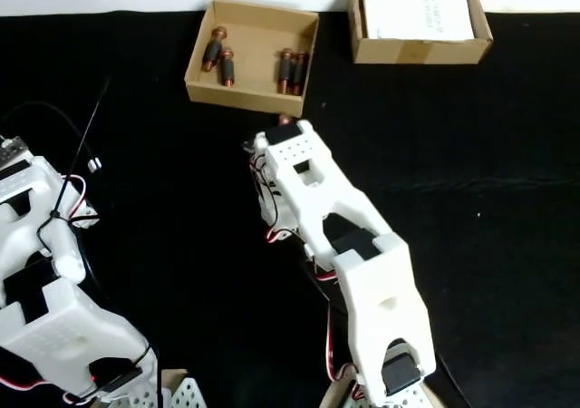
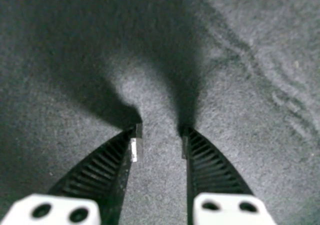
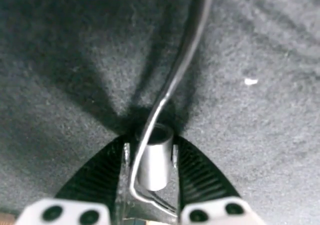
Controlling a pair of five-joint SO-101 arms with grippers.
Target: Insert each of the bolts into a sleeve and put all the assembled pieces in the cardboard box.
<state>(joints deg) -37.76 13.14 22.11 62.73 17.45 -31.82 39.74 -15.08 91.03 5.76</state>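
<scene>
Sleeve (image 3: 152,165), grey and hollow, sits clamped between the fingers (image 3: 200,175) of the right gripper (image 3: 150,150), just above the black worktop (image 1: 471,272). Its open end faces away from the wrist. The bore looks dark, and I cannot tell whether a bolt is seated in it. A thin cable (image 3: 185,50) crosses in front of the sleeve. The left gripper (image 2: 160,135) hangs close over the cloth with its fingers (image 2: 210,165) apart and nothing between them.

In the high view, four assembled pieces (image 1: 227,66) lie in the cardboard box (image 1: 245,100), two toward one side wall and two nearer the other. An arm (image 1: 313,177) stretches toward the near wall of that box, and a small copper-coloured bit (image 1: 285,118) shows at its tip, just outside the wall. I cannot tell what that bit is.

The step in hand looks like assembling or delivering a fifth piece. If the sleeve is still bare, the next move calls for a bolt lined up squarely with the bore while the clamped fingers hold the sleeve steady. If it is already filled, it has to be carried over the near wall and let go inside.

A second box (image 1: 421,50) holds a white sheet (image 1: 417,14) with print too small to read. No label or writing can be made out on the sleeve or the fingers.
</scene>
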